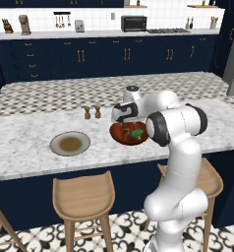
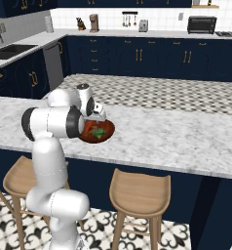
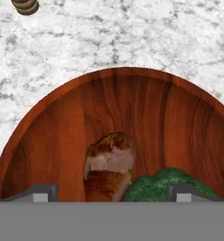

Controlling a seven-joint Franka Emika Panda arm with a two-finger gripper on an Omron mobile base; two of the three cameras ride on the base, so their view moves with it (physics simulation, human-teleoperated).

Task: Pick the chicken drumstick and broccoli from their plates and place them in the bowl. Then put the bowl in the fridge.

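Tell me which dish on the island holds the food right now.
The red-brown bowl under the gripper: the drumstick and the broccoli both lie in it. The grey plate, off to its left, carries nothing.

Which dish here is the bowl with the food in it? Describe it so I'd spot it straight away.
Find the long white marble counter with wooden stools under it. The bowl sits near its front edge, just under the white arm's gripper. Unlike the flat grey plate further along, it is deep, glossy red-brown, and holds a drumstick and broccoli.
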